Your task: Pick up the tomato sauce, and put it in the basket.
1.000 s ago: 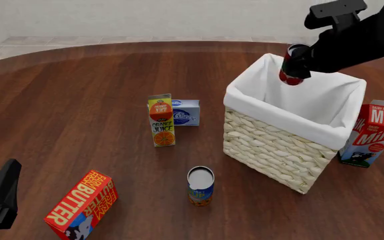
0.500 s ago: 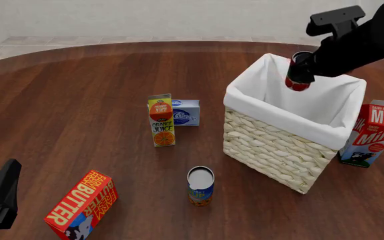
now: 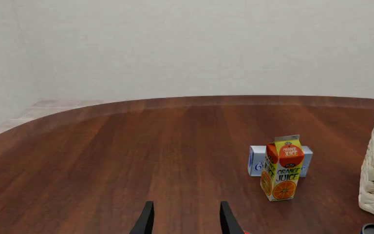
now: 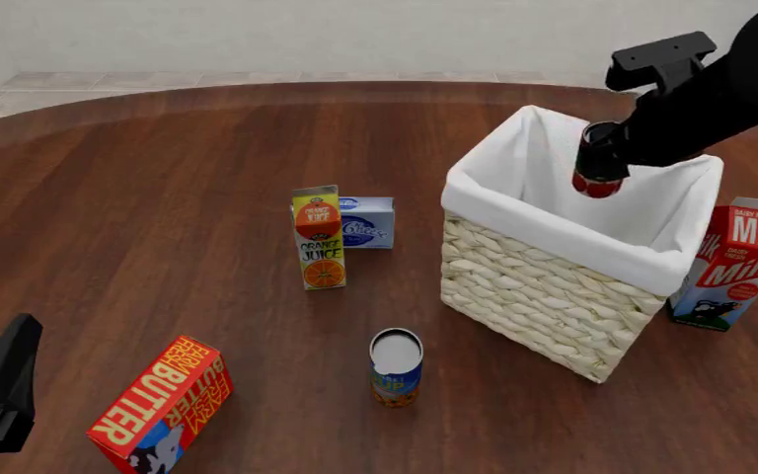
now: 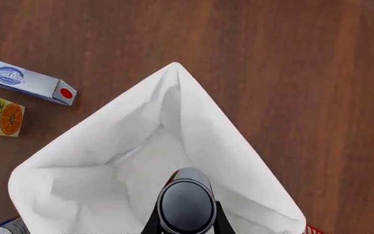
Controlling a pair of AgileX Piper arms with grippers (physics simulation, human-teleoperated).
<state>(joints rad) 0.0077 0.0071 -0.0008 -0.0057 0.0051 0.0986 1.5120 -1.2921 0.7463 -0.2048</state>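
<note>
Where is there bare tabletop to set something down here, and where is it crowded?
Bare wood spans the far-left table, left of the orange juice carton and beyond the butter box. A smaller patch lies between that carton and the blue-and-orange can. It is crowded between the basket and milk carton.

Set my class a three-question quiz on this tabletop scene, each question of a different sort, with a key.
1. True or false: the right tool holds the tomato sauce can over the basket.
2. Which stands right of the basket in the front view? A) orange juice carton B) milk carton C) butter box
3. Fill in: the small blue-and-white box sits just behind the ____ carton.

Key: 1 true; 2 B; 3 orange juice
</note>
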